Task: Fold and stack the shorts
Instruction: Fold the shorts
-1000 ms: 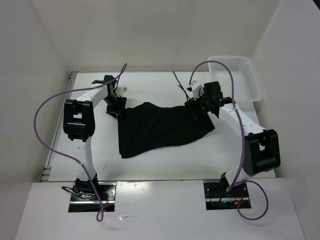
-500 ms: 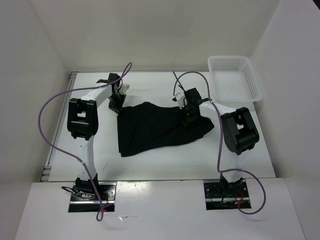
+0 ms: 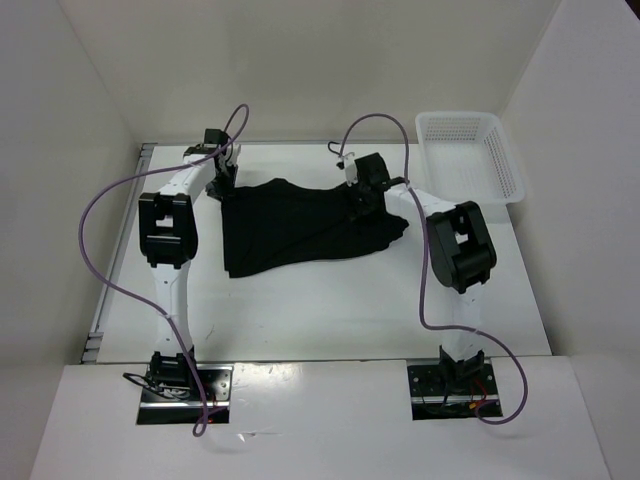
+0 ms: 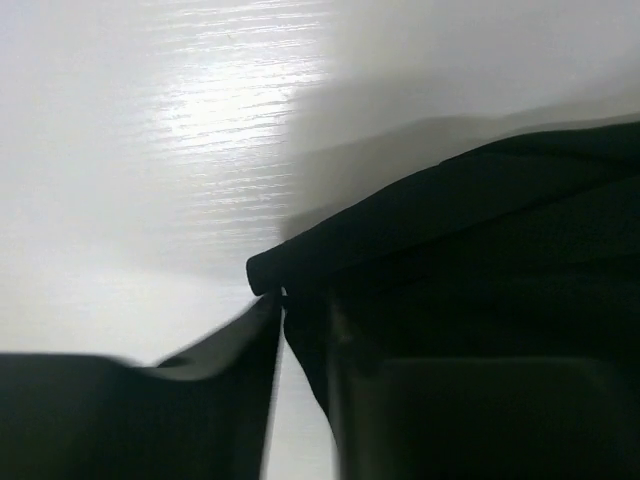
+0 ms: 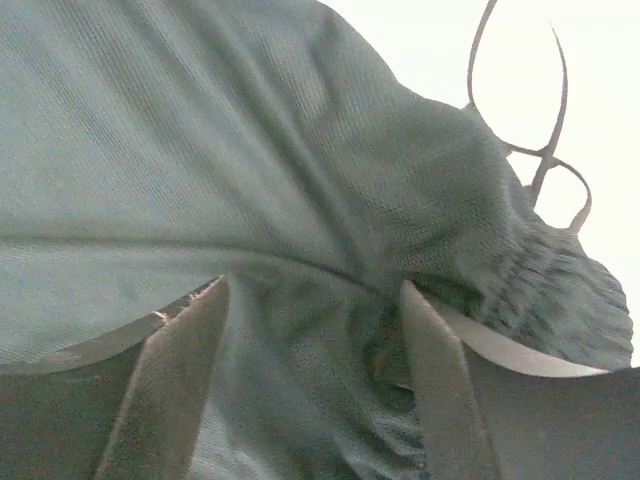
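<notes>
Top external shows your left gripper (image 3: 222, 188) at the far left corner of the shorts (image 3: 300, 225). In the left wrist view its 2 fingers (image 4: 150, 410) are nearly together, pinching the rolled hem. The shorts lie spread on the table (image 3: 300, 310) between the 2 arms, toward the far side. Your right gripper (image 3: 358, 197) sits on their far right edge, fingers (image 5: 170, 390) open round a bunch of cloth by the gathered waistband. The white basket (image 3: 465, 155) is far right, apart from them.
</notes>
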### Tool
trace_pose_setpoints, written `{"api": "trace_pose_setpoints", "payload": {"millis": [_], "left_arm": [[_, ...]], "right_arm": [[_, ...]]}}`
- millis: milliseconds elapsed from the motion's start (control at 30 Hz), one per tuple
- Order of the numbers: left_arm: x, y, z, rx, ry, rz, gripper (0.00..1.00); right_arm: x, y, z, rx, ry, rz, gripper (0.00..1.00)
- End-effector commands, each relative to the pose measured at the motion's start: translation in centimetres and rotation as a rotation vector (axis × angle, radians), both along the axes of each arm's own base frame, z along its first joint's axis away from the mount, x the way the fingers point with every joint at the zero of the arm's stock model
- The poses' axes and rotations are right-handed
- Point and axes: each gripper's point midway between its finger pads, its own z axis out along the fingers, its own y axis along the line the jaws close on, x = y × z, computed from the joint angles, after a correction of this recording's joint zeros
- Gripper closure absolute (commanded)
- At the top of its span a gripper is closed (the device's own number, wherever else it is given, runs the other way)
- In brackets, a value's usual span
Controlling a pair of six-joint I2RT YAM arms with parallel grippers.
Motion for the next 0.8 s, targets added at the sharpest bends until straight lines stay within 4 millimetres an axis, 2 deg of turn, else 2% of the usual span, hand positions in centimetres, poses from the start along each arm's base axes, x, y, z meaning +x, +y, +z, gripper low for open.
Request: {"api": "trace_pose_setpoints", "payload": {"millis": [0, 33, 67, 100, 133, 167, 200, 233, 267, 300, 333, 367, 400, 467, 533, 567, 600, 667, 767], "left_arm": [[0.6, -0.1, -0.2, -0.009, -0.009, -0.001, 0.60], [0.7, -0.1, 0.3, -0.009, -0.018, -0.001, 0.56], [0.8, -0.1, 1.0, -0.010, -0.032, -0.001, 0.53], [0.8, -0.3, 1.0, -0.019, -0.032, -0.006, 0.46], [1.0, -0.3, 2.3, -0.021, -0.057, -0.006, 0.43], [0.8, -0.5, 2.5, -0.030, -0.057, -0.011, 0.40], [0.5, -0.5, 2.7, -0.030, -0.056, -0.011, 0.37], [0.4, -0.6, 4.0, -0.040, -0.077, -0.016, 0.34], [0.2, -0.6, 4.5, -0.040, -0.083, -0.016, 0.34], [-0.5, -1.0, 4.3, -0.057, -0.070, -0.026, 0.32], [-1.0, -1.1, 5.6, -0.067, -0.080, -0.031, 0.31], [-1.7, -1.3, 5.7, -0.076, -0.063, -0.036, 0.31], [-2.3, -0.9, 5.7, -0.084, -0.051, -0.029, 0.31], [-4.4, -1.0, 5.3, -0.118, 0.006, -0.034, 0.31], [-5.7, -1.1, 4.6, -0.150, 0.045, -0.036, 0.31], [-7.3, -1.2, 3.0, -0.161, 0.104, -0.035, 0.31], [-7.9, -1.5, 2.9, -0.175, 0.114, -0.041, 0.31], [-9.6, -2.2, 2.1, -0.234, 0.166, -0.050, 0.30], [-10.9, -3.1, 1.3, -0.284, 0.211, -0.063, 0.29]], "right_arm": [[3.4, 2.5, 9.4, 0.170, -0.194, -0.077, 0.23], [3.3, 2.3, 12.3, 0.212, -0.236, -0.119, 0.23], [3.4, 1.5, 13.7, 0.212, -0.270, -0.165, 0.19], [3.1, 1.0, 14.5, 0.217, -0.284, -0.194, 0.17], [2.3, 0.4, 14.3, 0.211, -0.279, -0.214, 0.14], [1.6, -0.1, 15.9, 0.230, -0.304, -0.232, 0.08], [1.1, -0.5, 16.0, 0.230, -0.305, -0.256, 0.06], [0.0, -1.4, 14.5, 0.231, -0.262, -0.290, 0.03], [-0.3, -2.8, 15.3, 0.243, -0.277, -0.332, 0.02], [-1.0, -3.9, 13.9, 0.241, -0.246, -0.366, 0.02], [-1.0, -6.0, 13.4, 0.254, -0.228, -0.438, 0.02], [-1.3, -7.0, 13.1, 0.270, -0.216, -0.464, 0.02], [-1.9, -7.6, 11.5, 0.280, -0.171, -0.477, 0.02], [-2.6, -9.2, 9.6, 0.303, -0.112, -0.512, 0.02], [-3.0, -9.2, 8.4, 0.313, -0.079, -0.514, 0.02], [-2.9, -9.0, 8.5, 0.324, -0.082, -0.504, 0.02], [-3.3, -8.6, 7.7, 0.341, -0.049, -0.506, 0.02], [-3.6, -9.2, 6.0, 0.365, 0.009, -0.564, 0.02], [-4.2, -9.7, 4.6, 0.383, 0.056, -0.594, 0.02]]}}
